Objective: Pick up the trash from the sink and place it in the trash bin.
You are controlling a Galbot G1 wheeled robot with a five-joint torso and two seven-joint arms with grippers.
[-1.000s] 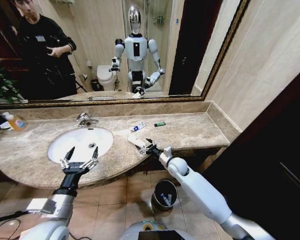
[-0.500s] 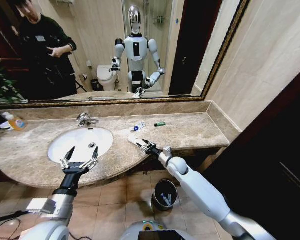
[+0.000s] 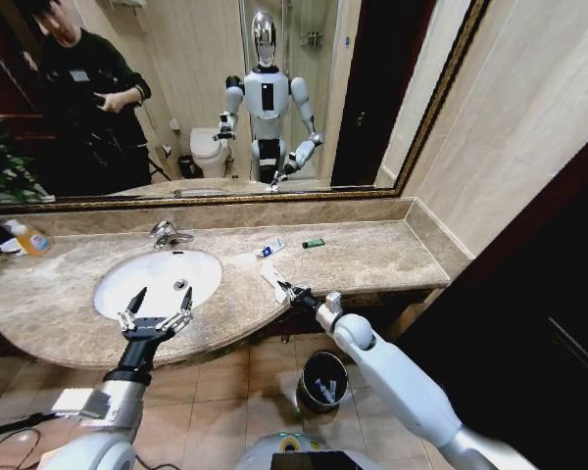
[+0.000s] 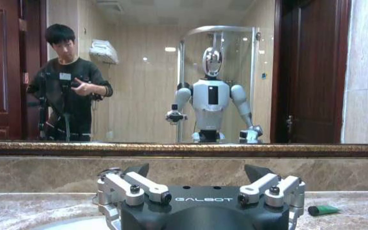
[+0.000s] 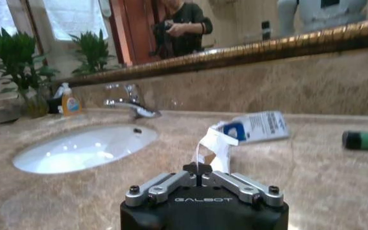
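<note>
My right gripper (image 3: 287,290) is shut on a crumpled white tissue, just right of the sink (image 3: 118,294). In the right wrist view the tissue (image 5: 213,143) stands up from between the shut fingers (image 5: 171,184) of that gripper (image 5: 200,173). Behind it on the counter lie a white and blue tube (image 3: 269,249) (image 5: 258,126) and a small dark-green piece (image 3: 314,242) (image 5: 365,140) (image 4: 323,209). My left gripper (image 3: 157,311) (image 4: 203,179) hangs open over the basin's front rim. The black trash bin (image 3: 323,380) stands on the floor under the counter.
A chrome faucet (image 3: 166,233) (image 5: 130,102) rises behind the basin. An orange bottle (image 3: 30,239) (image 5: 70,102) stands at the far left by green plants (image 5: 17,72). The mirror and wall close off the back; a dark door panel (image 3: 559,284) is on the right.
The right gripper has closed on the white tissue. The left arm has not moved.
</note>
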